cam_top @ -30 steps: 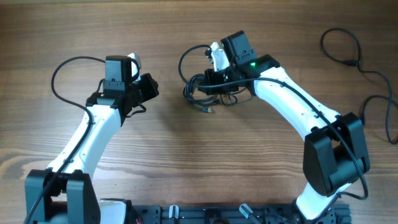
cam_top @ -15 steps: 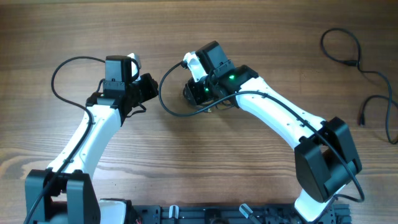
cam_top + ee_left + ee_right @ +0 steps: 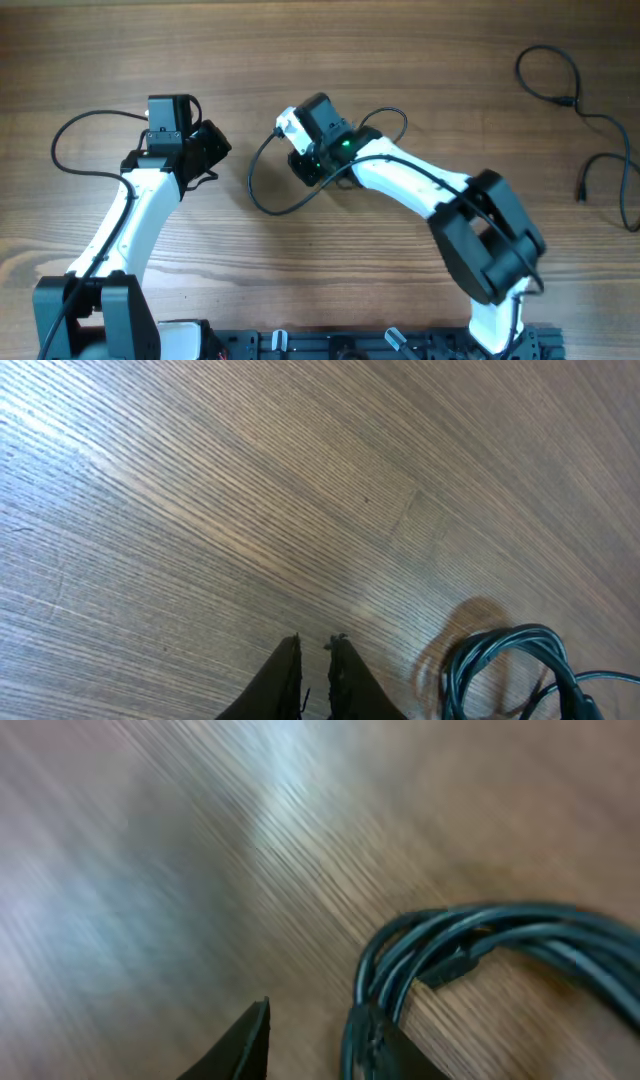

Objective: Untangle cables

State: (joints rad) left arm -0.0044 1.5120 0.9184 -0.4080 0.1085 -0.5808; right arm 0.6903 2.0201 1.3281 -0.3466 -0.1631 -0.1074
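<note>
The cables are a black bundle (image 3: 262, 190) at the table's middle, with a small loop (image 3: 392, 118) behind my right arm. In the right wrist view the strands (image 3: 470, 935) run beside and over the right fingertip (image 3: 385, 1045). That gripper (image 3: 315, 1035) is open, with bare wood between its jaws. My left gripper (image 3: 216, 150) is left of the bundle and apart from it. In the left wrist view it (image 3: 315, 648) is shut and empty, and the bundle (image 3: 500, 660) lies to its right.
A separate thin black cable (image 3: 560, 92) lies at the far right of the table and trails down towards the right edge (image 3: 612, 170). The arms' own thick black wires (image 3: 75, 135) arc beside each arm. The arm bases stand at the front edge.
My right gripper has swept left, and its own wire arcs out to its left. My left gripper has drawn back to the left.
</note>
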